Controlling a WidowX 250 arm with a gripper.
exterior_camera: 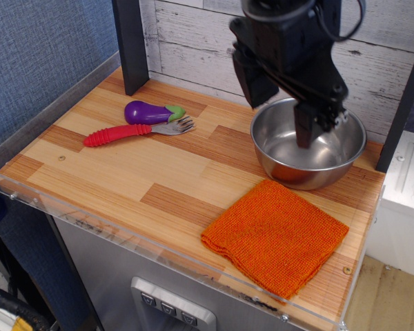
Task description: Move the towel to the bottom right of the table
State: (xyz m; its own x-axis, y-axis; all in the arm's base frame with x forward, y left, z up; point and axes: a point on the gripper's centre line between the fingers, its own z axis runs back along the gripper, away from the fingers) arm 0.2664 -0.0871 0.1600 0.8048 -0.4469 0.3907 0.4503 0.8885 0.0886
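Table [124,172] carries towel [274,236], bowl [308,153], fork [138,131], eggplant [152,112].

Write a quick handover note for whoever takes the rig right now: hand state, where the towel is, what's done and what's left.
Hand: black, open, holding nothing, raised above the round steel bowl at the back right.
Towel: the folded orange knitted cloth lies flat at the near right corner of the wood-strip table, just in front of the bowl.
Done: the towel appears placed and released.
Left: nothing obvious beyond parking the arm.
Untouched at back left: purple toy eggplant and red-handled fork.
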